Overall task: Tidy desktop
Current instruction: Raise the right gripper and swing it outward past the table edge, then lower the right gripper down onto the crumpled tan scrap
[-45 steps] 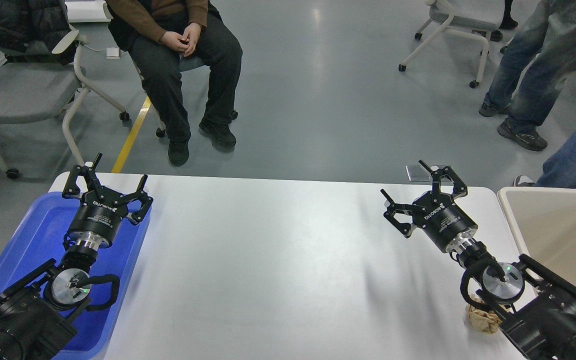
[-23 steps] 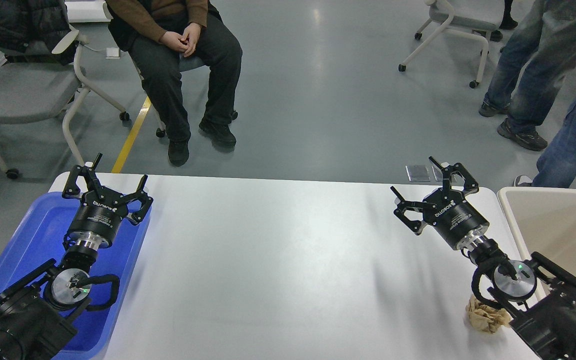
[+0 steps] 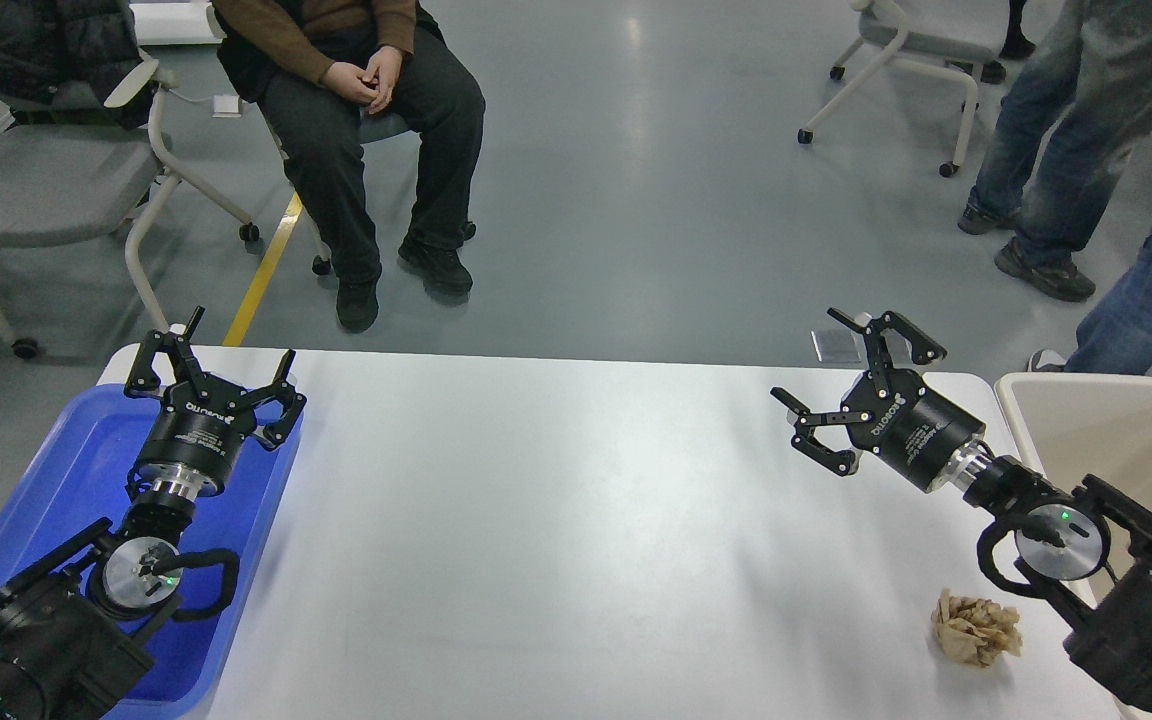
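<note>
The desktop point(image 3: 556, 530) is a wide white tabletop with rounded corners. A crumpled beige paper ball point(image 3: 976, 627) lies on it near the front right. My right gripper point(image 3: 831, 370) is open and empty, raised above the table's far right part, well behind the paper ball. My left gripper point(image 3: 221, 360) is open and empty, held over the far end of the blue tray point(image 3: 56, 470) at the table's left side.
A beige bin point(image 3: 1126, 440) stands off the table's right edge, beside my right arm. A seated person point(image 3: 356, 120) and chairs are beyond the far edge. Standing people's legs point(image 3: 1086, 150) are at the back right.
My right arm has swung to the right and back, uncovering the paper ball. Its gripper turned to point more to the left. The left arm has not moved.
</note>
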`<control>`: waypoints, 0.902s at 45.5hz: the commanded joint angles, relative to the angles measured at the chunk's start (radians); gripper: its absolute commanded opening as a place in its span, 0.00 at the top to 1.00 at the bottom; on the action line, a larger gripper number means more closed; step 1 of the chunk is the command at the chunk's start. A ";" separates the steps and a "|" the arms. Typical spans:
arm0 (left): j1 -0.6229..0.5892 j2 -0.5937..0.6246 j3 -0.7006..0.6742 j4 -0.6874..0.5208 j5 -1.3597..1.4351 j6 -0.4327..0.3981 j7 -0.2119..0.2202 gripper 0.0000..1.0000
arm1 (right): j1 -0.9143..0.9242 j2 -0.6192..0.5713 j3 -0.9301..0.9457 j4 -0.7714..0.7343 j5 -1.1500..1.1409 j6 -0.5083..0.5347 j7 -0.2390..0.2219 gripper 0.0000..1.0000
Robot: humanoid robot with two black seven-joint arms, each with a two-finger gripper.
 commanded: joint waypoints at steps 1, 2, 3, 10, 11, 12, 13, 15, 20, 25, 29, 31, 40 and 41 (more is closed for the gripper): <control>0.000 0.000 0.000 0.000 0.000 0.000 0.000 0.00 | 0.053 -0.122 -0.024 0.089 -0.263 -0.003 -0.005 0.00; 0.000 0.000 0.000 0.000 0.000 0.001 0.000 0.00 | 0.061 -0.140 -0.029 0.096 -0.289 -0.003 -0.005 0.00; 0.000 0.000 0.000 0.000 0.000 0.000 0.000 0.00 | 0.067 -0.155 -0.030 0.104 -0.313 -0.003 -0.005 0.00; 0.000 0.000 0.000 0.002 0.000 0.000 0.000 0.00 | 0.099 -0.264 -0.049 0.139 -0.561 0.009 -0.002 0.00; 0.000 0.000 0.000 0.000 0.000 0.000 0.000 0.00 | 0.104 -0.284 -0.052 0.150 -0.600 0.011 -0.002 0.00; 0.000 0.000 0.000 0.002 0.000 0.001 0.000 0.00 | 0.110 -0.303 -0.055 0.159 -0.637 0.014 -0.002 0.00; 0.000 0.000 0.000 0.000 0.000 0.000 0.000 0.00 | 0.116 -0.321 -0.059 0.167 -0.669 0.017 0.000 0.00; 0.000 0.000 0.000 0.000 0.000 0.000 0.000 0.00 | 0.139 -0.368 -0.079 0.187 -0.730 0.025 0.000 0.00; 0.000 0.000 0.000 0.000 0.000 0.000 0.000 0.00 | 0.193 -0.450 -0.151 0.207 -0.778 0.040 0.000 0.00; -0.002 0.000 0.000 0.000 0.000 0.000 0.000 0.00 | 0.242 -0.560 -0.303 0.264 -0.838 0.039 0.001 0.00; 0.000 0.000 0.000 0.000 0.000 -0.002 0.000 0.00 | 0.244 -0.603 -0.377 0.288 -0.905 0.028 0.001 0.00; -0.002 0.000 0.000 0.000 0.000 -0.002 0.000 0.00 | 0.244 -0.617 -0.408 0.288 -0.945 0.025 0.003 0.01; 0.000 0.000 -0.002 0.000 0.002 -0.003 0.000 0.00 | 0.239 -0.657 -0.546 0.314 -1.070 -0.081 0.014 0.02; 0.000 0.000 0.000 0.000 0.002 -0.003 0.000 0.00 | 0.239 -0.657 -0.569 0.316 -1.086 -0.110 0.015 0.02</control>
